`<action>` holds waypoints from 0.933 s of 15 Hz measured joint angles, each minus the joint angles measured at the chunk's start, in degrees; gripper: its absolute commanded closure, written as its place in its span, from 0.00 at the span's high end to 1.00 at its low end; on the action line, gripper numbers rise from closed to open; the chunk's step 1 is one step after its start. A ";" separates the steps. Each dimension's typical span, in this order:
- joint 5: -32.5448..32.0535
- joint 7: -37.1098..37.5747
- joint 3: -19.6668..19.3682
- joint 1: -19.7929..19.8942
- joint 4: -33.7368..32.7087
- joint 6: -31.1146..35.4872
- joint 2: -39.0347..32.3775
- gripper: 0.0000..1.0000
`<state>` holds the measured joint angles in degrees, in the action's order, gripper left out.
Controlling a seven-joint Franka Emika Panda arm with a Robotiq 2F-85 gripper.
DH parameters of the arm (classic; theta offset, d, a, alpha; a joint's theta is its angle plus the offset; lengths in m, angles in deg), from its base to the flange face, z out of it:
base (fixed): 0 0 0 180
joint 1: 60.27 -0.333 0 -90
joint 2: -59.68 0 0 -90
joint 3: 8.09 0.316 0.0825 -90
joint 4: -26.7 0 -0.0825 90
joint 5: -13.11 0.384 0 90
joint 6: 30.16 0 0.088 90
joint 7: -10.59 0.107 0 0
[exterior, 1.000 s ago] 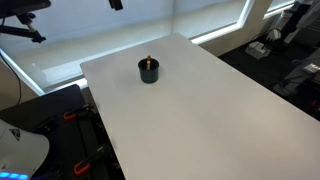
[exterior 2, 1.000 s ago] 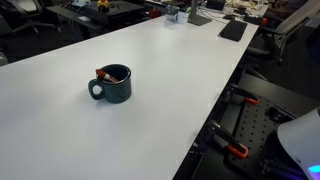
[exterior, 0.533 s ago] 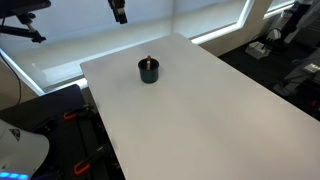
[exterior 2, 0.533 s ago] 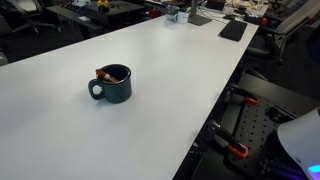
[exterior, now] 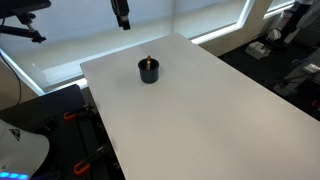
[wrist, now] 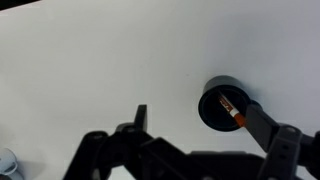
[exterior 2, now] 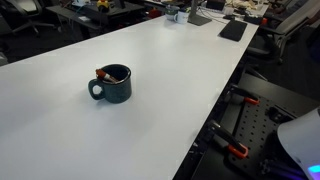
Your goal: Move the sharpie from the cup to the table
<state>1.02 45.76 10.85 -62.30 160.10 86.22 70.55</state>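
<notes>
The black cup (exterior: 149, 71) stands on the white table (exterior: 200, 115), towards its far end. The reddish-orange sharpie (exterior: 148, 59) leans inside it with its tip above the rim. Both exterior views show cup and sharpie; the cup (exterior 2: 113, 86) has a handle, and the sharpie (exterior 2: 104, 73) rests on its rim. My gripper (exterior: 122, 14) hangs high above and behind the cup, apart from it. In the wrist view the gripper (wrist: 200, 125) is open and empty. There the cup (wrist: 225, 105) with the sharpie (wrist: 231, 110) lies just inside the right finger.
A dark flat pad (exterior 2: 232, 30) and small containers (exterior 2: 176, 14) sit at the table's far end. Table edges drop to dark floor with orange-handled clamps (exterior 2: 236, 150). A window with blinds (exterior: 70, 40) is behind the table.
My gripper has come down into an exterior view from the top edge, moving slightly right towards the cup. Cup and sharpie have not moved.
</notes>
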 measured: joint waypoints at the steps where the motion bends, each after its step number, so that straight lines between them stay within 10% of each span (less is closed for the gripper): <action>1: 0.00 0.00 0.00 -0.01 -0.02 0.00 0.00 1.00; 14: -10.03 13.80 -1.04 -4.46 -10.06 0.34 -16.48 1.00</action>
<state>-9.01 59.56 9.80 -66.76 150.04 86.56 54.07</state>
